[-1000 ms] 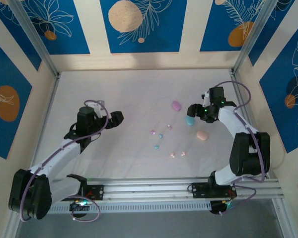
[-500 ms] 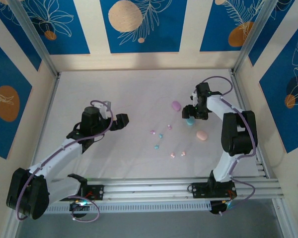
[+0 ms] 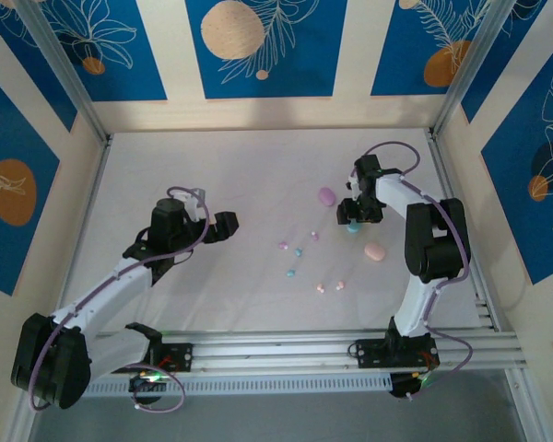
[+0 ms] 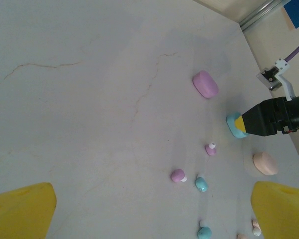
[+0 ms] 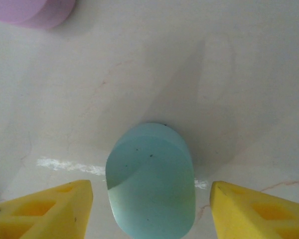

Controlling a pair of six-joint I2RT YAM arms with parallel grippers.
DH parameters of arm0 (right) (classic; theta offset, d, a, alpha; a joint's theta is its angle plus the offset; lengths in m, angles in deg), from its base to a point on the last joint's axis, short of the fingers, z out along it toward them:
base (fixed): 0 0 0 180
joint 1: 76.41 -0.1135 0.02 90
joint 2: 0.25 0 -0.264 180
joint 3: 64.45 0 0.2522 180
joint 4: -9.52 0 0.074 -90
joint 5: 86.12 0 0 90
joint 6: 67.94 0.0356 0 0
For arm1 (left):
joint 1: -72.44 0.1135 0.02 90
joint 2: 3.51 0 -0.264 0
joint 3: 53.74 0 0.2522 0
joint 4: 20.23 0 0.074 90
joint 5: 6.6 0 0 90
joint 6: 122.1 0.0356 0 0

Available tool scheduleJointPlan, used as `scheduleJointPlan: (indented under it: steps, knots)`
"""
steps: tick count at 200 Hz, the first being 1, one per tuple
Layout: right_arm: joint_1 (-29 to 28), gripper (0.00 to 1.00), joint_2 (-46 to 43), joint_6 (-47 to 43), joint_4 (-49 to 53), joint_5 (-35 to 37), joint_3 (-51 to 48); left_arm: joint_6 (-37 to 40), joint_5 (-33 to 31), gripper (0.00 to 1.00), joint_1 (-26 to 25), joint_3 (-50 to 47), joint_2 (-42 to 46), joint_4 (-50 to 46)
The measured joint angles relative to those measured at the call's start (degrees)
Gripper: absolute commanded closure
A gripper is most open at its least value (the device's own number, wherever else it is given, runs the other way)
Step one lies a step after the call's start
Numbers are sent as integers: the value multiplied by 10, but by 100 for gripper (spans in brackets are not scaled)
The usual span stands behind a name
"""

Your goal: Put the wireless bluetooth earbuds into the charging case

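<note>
The wireless bluetooth earbuds are lying scattered mid-table, with open tabletop spreading to their left, where the left gripper is hanging with its jaws wide and empty. Farther right, the right gripper is straddling the blue case, jaws apart and not touching it. The pink case is sitting nearer and the lilac case beyond.

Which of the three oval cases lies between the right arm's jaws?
The light blue case, flanked by the yellow jaws; the lilac case and the pink case lie clear of them.
</note>
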Motion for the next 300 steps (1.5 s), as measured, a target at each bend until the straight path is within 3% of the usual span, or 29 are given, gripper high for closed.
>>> scheduleJointPlan:
  steps: [68, 107, 134, 156, 174, 200, 224, 253, 300]
  knots:
    - [-9, 48, 24, -7, 0, 7, 1, -9, -13, 0, 0, 2, 0, -4]
    - [-14, 66, 29, -9, -1, 16, 1, -16, -22, 0, 0, 12, 3, -14]
    - [-24, 73, 17, -13, -15, 24, -7, -21, -10, 9, 0, 12, 12, -11]
    - [-50, 73, -54, -13, -29, 24, -40, -34, 14, 14, 0, 18, 16, -8]
    - [-83, 73, -166, -21, -63, 1, -77, -48, 37, 17, -3, 38, 16, -5]
    - [-131, 74, -365, -60, -167, -92, -150, -61, 66, 18, -29, 87, 10, 7]
    - [-166, 74, -489, -128, -256, -167, -224, -74, 87, 17, -67, 133, -2, 20]
    - [-205, 75, -522, -202, -276, -210, -251, -78, 108, 21, -116, 177, -24, 31]
    - [-244, 75, -519, -243, -299, -208, -257, -56, 118, 27, -199, 243, -87, 10]
